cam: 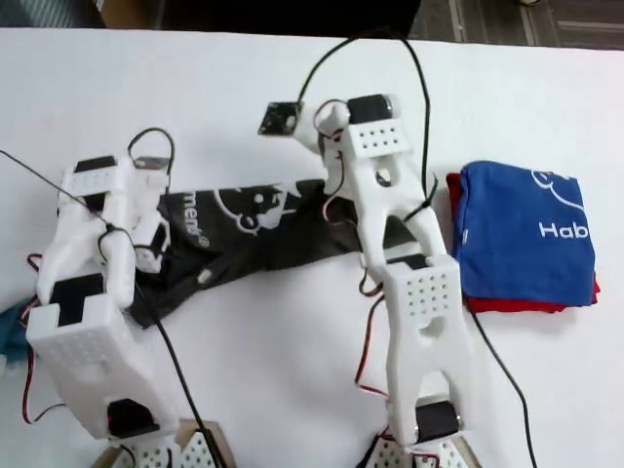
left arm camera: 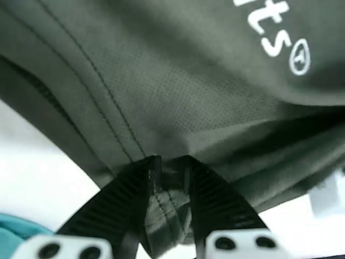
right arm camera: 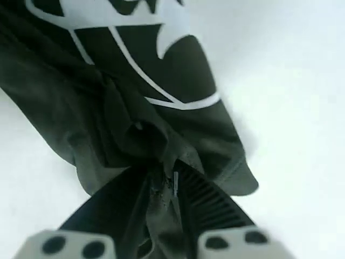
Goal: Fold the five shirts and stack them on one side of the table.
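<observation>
A black shirt (cam: pixel 255 234) with white print lies bunched in a long band across the middle of the white table (cam: pixel 292 370). My left gripper (cam: pixel 148 255) is at its left end, shut on a fold of the dark fabric (left arm camera: pixel 178 91), with the cloth pinched between the fingertips (left arm camera: pixel 152 171). At the shirt's right end, my right gripper (cam: pixel 336 200) is shut on a gathered edge of the shirt (right arm camera: pixel 161 81). On the right side of the table, a folded blue shirt (cam: pixel 526 234) lies on top of a folded red shirt (cam: pixel 517 305).
A teal cloth (cam: pixel 10 327) pokes in at the table's left edge, and a corner of teal cloth (left arm camera: pixel 16 233) appears in the left wrist view. The small black module (cam: pixel 281 118) on the right arm is its wrist camera, with its cable. Bare table stretches along the back.
</observation>
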